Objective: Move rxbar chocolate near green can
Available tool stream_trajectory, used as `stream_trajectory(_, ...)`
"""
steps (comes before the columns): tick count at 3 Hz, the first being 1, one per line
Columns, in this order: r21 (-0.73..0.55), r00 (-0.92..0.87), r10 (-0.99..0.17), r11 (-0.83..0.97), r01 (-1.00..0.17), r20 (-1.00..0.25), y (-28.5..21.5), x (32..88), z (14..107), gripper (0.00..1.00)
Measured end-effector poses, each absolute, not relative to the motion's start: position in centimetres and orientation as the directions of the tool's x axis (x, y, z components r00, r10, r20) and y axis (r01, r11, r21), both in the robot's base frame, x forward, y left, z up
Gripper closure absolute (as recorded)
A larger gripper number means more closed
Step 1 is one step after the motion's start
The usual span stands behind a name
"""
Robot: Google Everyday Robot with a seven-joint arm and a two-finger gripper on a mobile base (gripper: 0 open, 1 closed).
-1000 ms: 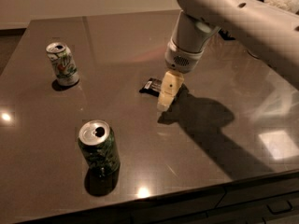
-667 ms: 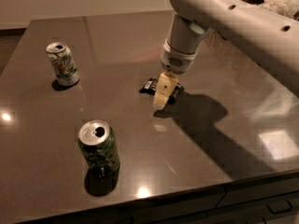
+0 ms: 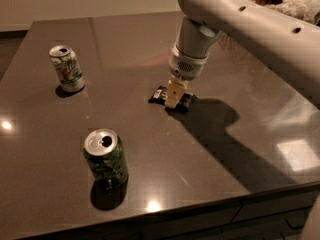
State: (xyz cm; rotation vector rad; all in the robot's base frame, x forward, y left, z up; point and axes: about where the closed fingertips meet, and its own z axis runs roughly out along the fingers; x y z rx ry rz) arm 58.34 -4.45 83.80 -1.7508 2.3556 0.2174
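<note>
One pincer [image 3: 173, 96] at rxbar chocolate [image 3: 158, 94], mid table [image 3: 210, 184]

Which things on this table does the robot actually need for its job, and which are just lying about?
Part of the job:
- rxbar chocolate, lying mid-table
- gripper, down over the bar's middle
- green can, standing near the front edge

Just lying about:
- white can with green and red print, standing at the back left of the table

Kitchen-like polished counter [image 3: 125, 49] with drawers [image 3: 260, 216], claw [image 3: 172, 102] mid-counter.
</note>
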Motion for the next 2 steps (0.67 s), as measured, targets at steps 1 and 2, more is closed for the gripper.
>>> stream_trajectory(1, 0.001, -0.257, -0.934, 0.265, -0.964, -0.247, -4.2, 57.3, 84.6, 0.84)
stream_trajectory(2, 0.007, -0.209, -0.947, 0.214, -0.977, -0.244, -3.4, 54.9, 85.4, 1.0)
